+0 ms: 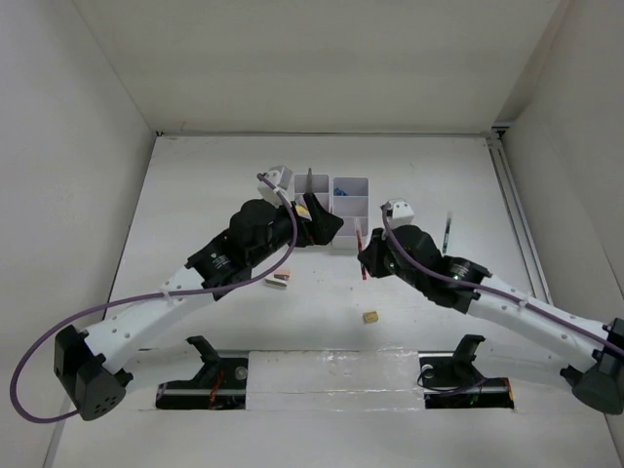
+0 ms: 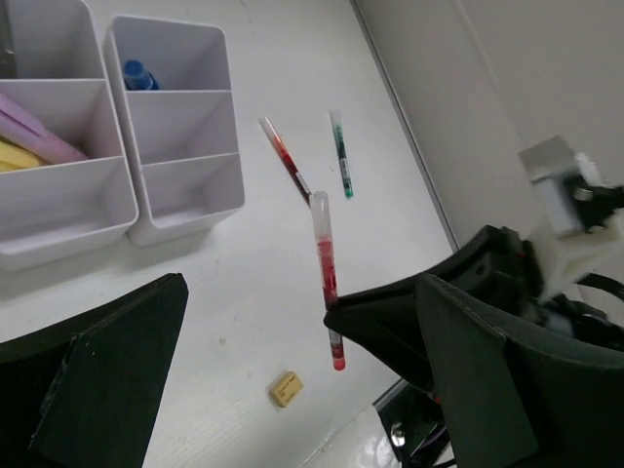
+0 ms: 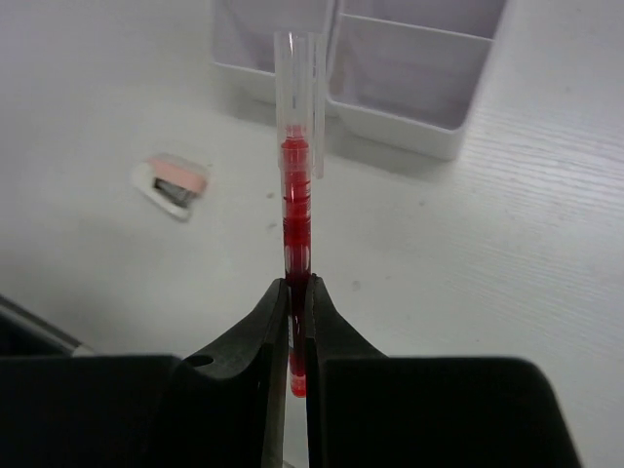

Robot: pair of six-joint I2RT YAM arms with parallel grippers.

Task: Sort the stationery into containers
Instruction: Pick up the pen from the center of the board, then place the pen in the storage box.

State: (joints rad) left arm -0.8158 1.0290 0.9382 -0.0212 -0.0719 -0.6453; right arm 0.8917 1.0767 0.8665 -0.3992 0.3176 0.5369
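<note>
Over the white surface, the right tool is clamped low on a slim red clear-capped plastic pen near the white plastic organisers, looks light, stiff, slippery; left tool wide open, empty.

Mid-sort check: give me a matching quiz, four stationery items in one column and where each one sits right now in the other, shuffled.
Items
1. clear-capped red pen
2. blue-capped glue bottle
3. tan eraser
4. pink highlighter

Places
A. far compartment of the right-hand organiser
B. loose on the table
C. clamped in the right gripper, off the table
D. middle compartment of the left-hand organiser, next to a yellow highlighter

Pairs: 1-C, 2-A, 3-B, 4-D
</note>
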